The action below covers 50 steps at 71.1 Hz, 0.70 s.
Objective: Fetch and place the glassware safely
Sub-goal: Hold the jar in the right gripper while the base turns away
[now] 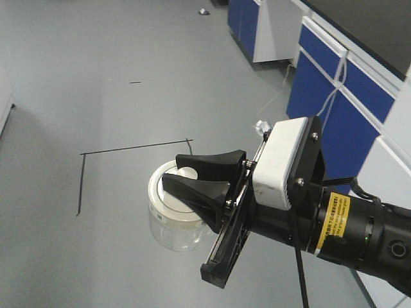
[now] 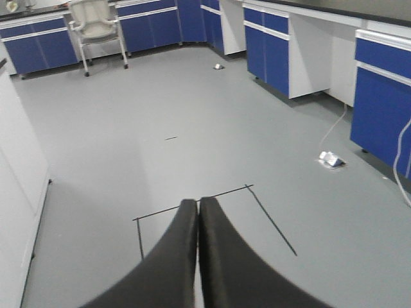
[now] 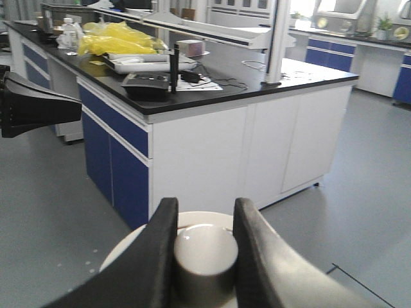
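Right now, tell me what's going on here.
The right end effector is shut on the knob of the cream lid on the glass jar, holding it up above the grey floor near blue lab cabinets. The left end effector is shut and empty. The jar has not been set down anywhere yet.

Clear glossy glass jar (image 1: 174, 236), smooth cream lid (image 1: 162, 206); matt black right gripper (image 1: 174, 171)
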Available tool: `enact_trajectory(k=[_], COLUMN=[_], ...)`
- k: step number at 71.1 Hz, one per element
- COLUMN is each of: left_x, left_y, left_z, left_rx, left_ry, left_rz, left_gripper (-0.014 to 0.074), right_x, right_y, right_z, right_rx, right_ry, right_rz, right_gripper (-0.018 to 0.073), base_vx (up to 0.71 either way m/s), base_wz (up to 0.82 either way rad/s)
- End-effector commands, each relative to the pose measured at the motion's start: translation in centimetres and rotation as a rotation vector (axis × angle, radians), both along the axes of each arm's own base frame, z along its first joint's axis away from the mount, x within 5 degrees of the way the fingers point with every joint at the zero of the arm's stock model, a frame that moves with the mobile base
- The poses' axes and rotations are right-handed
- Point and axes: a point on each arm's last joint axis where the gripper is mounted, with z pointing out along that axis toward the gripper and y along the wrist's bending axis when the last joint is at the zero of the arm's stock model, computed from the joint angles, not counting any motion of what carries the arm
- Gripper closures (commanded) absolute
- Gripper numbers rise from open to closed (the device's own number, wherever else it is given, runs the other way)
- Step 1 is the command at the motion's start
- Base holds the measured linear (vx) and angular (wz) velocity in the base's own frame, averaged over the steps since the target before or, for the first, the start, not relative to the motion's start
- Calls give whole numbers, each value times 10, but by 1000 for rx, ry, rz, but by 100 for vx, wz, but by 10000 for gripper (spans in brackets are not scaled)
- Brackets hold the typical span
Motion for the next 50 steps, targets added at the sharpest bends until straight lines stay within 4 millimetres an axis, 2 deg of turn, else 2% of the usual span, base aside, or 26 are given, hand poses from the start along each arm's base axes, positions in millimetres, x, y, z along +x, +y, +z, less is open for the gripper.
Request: enact_trajectory(k=[1,50], left_x=[1,1], left_y=[-1,-1], left_z=[14,14], left_rx=[-7,-7], left_ry=[-85,-85], left_rz=[-8,-8], left_gripper=[603,603], right_x=[-5,-5], right_y=[0,0], right_z=[23,23], right_rx=[109,111], right_ry=[-53,-54], right_rz=[38,39], right_gripper=[563,563], base_vx=[5,12], base_wz=[32,16])
